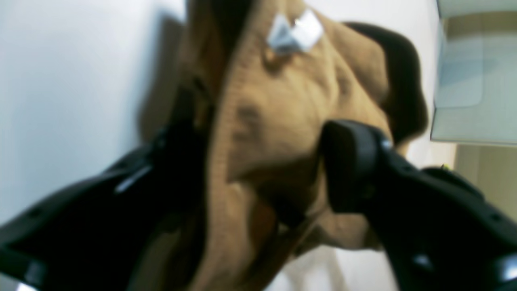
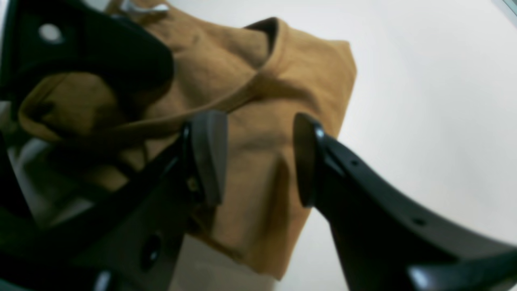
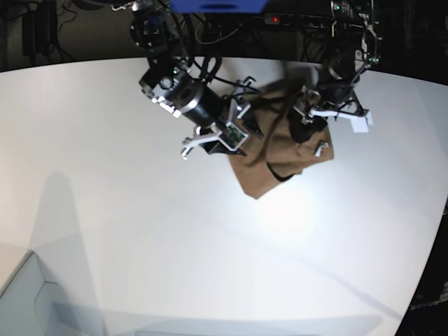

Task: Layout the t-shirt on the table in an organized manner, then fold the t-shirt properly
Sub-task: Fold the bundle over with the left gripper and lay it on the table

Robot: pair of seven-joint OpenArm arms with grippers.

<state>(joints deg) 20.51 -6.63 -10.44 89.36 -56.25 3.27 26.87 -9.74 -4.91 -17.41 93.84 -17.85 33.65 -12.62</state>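
plain tan-brown cotton t-shirt (image 3: 280,157): bunched heap on the far part of the large white table (image 3: 140,231), not laid out, no fold made. left gripper (image 1: 258,169): closing on cloth near the collar. right gripper (image 2: 258,157): jaws spread above the shirt, empty.

Beyond the far edge of the white table (image 3: 105,210), the room is dark, with black cables (image 3: 42,21) and a blue panel (image 3: 218,5) along the top of the frame. Bright light glares off the middle of the tabletop.
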